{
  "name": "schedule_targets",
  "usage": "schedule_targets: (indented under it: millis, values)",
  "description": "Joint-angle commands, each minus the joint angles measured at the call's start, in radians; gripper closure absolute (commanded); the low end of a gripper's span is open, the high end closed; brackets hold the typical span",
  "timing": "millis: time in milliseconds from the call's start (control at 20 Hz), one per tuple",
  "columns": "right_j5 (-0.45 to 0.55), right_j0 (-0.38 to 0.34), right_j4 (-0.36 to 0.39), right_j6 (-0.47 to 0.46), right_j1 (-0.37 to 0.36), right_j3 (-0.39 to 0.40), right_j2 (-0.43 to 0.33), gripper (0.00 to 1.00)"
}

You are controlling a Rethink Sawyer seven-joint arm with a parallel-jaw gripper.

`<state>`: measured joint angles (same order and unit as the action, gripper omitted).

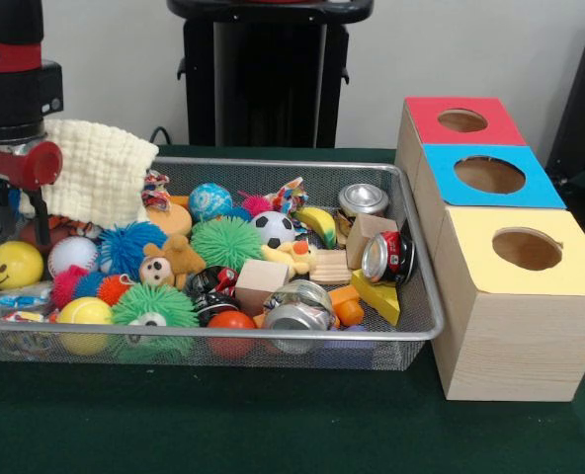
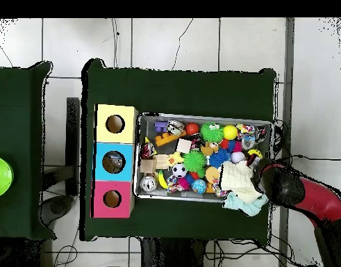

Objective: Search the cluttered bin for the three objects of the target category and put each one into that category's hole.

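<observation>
Gripper (image 1: pixel 38 212) sits at the left edge of the front view, over the left end of the wire bin (image 1: pixel 426 296). A cream knitted cloth (image 1: pixel 100 168) hangs beside it, touching the red wrist part; whether the cloth is pinched or only draped, I cannot tell. Finger state not resolvable in either view.

Target category is not stated by the scene. Three holed boxes stand at the right of the frame: red box (image 1: pixel 462 120), blue box (image 1: pixel 488 175), yellow box (image 1: pixel 526 249).

Judgement: if cans are the target, the candidates lie right of centre: one upright can (image 1: pixel 362 200) at the bin's back right, one can on its side (image 1: pixel 389 257) with its long axis roughly left–right, one crushed can (image 1: pixel 297 314) at the front rim. All three sit well apart from the gripper, across the bin toward the boxes. Still, the coming move is a short one, staying over the bin's left end in the front view.

Overhead: the arm (image 2: pixel 298 191) enters from lower right.
</observation>
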<state>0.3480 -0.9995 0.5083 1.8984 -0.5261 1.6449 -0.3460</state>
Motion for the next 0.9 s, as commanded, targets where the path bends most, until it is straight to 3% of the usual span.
schedule_targets:
  millis: [50,300,450,650,900]
  values:
    - [0.076,0.031,-0.044,0.012,-0.009,0.014,-0.056,0.0]
    - [-0.038,0.116,-0.025,0.159,-0.084,0.06,0.074,0.0]
    - [-0.061,0.115,-0.035,0.167,-0.077,0.064,0.088,0.0]
    - [-0.147,0.14,-0.029,0.199,-0.023,0.042,0.139,0.0]
    - [-0.221,0.125,-0.043,0.178,0.057,0.011,0.13,0.0]
